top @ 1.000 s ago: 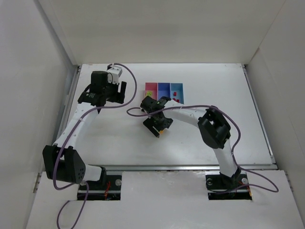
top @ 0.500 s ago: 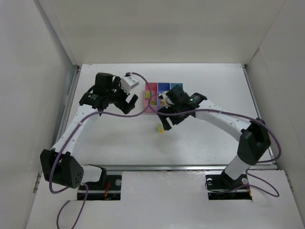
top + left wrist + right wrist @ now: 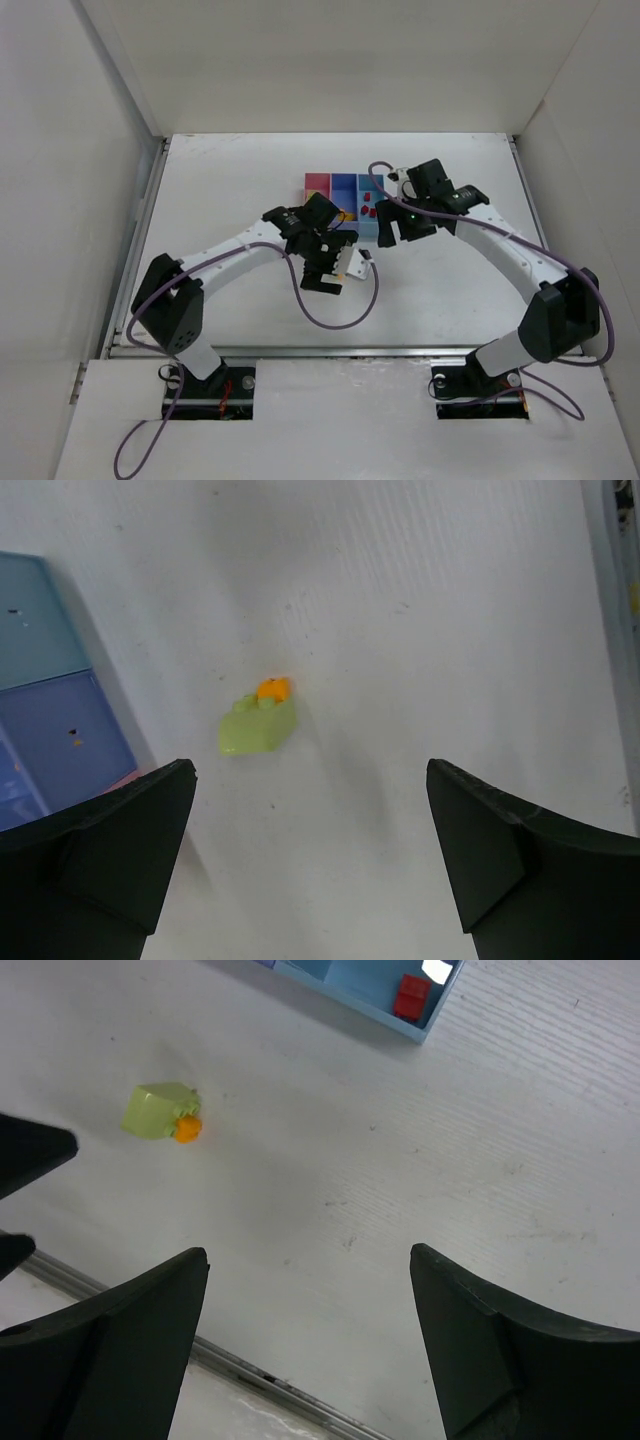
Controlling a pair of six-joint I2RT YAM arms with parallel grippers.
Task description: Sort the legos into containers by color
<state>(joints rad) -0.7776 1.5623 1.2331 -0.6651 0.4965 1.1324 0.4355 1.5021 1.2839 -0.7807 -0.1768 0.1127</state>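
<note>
— White table (image 3: 230,190), white walls all round, hardly anything scattered about. How far along are they?
— Near the end, I'd guess. Bins (image 3: 344,176) sit at the far side, and reds (image 3: 368,210) lie in the light blue bin (image 3: 372,177). The right wrist view shows one red (image 3: 410,997) in its corner.
— And the other two?
— An orange bit (image 3: 345,213) shows at the middle bin (image 3: 343,182), probably inside, though I cannot be sure. The pink bin (image 3: 317,181) is partly hidden by the left arm, so what it holds I cannot tell.
— What's out on the table?
— One clump (image 3: 258,720), lime with an orange brick stuck to it, lying just beside the bins. I see no other loose lego.
— Is either arm holding it?
— No. Left gripper (image 3: 310,775) hangs over it with jaws spread wide, and neither finger touches the clump. Right gripper (image 3: 305,1260) is spread too, empty, off near the light blue bin.
— So what remains?
— That clump, I reckon. It's two colours stuck together, so it likely needs pulling apart before each piece goes to its bin
</note>
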